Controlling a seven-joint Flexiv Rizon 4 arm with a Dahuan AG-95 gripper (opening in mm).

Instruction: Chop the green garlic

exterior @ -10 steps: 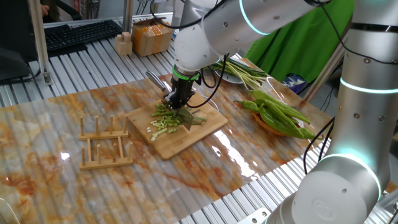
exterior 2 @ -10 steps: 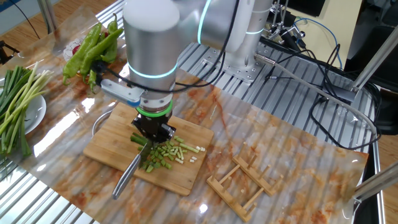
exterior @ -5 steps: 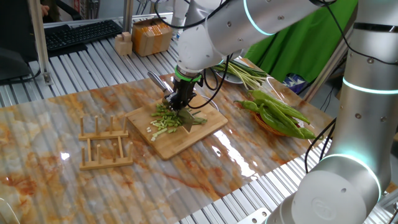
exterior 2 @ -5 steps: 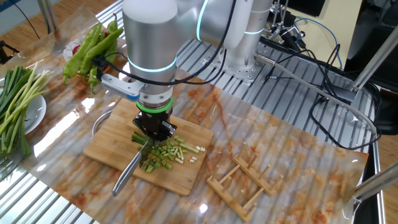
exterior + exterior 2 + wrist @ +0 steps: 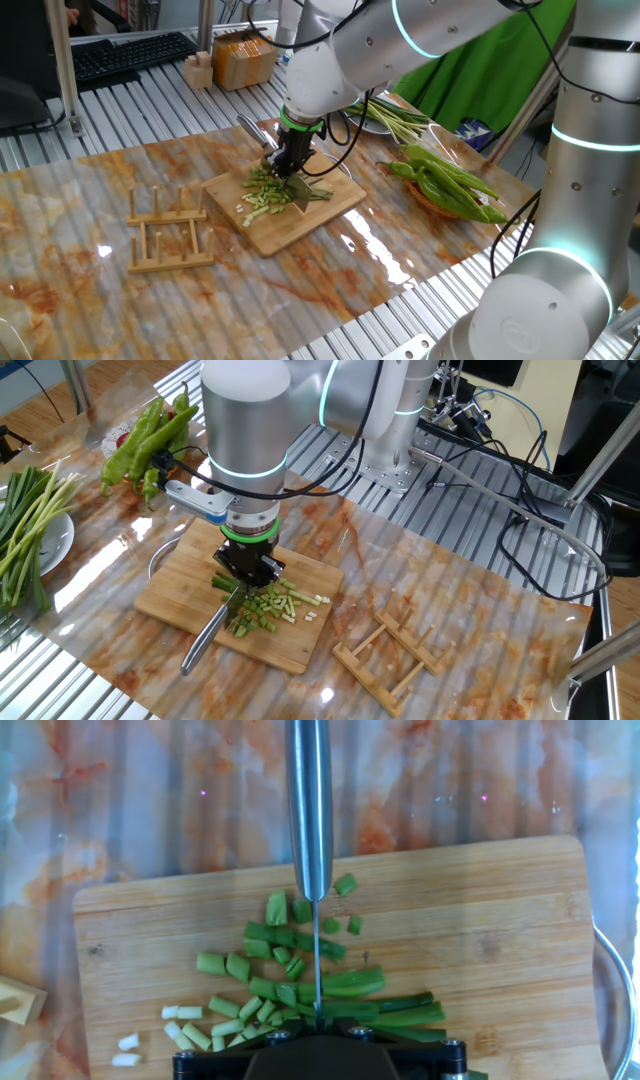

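Observation:
The green garlic [image 5: 280,970] lies on a wooden cutting board [image 5: 500,940] as a heap of short cut bits, with a few longer stalk pieces [image 5: 400,1013] to the right of the blade. My gripper [image 5: 316,1020] is shut on a knife [image 5: 311,810], whose thin blade stands edge-down in the heap while its steel handle points away from me. In one fixed view the gripper [image 5: 290,170] sits low over the garlic [image 5: 262,195]. In the other fixed view the gripper [image 5: 247,572] is above the bits [image 5: 262,608] and the knife handle [image 5: 205,640] slants off the board [image 5: 180,595].
Glossy green peppers [image 5: 450,185] lie right of the board. A plate of long uncut stalks [image 5: 395,118] stands behind it. A wooden rack [image 5: 168,232] sits to the left on the marbled tabletop. A metal rim [image 5: 620,990] shows at the board's right edge.
The arm's upper part has shifted slightly. The knife stays down in the garlic heap and the bits lie as before.

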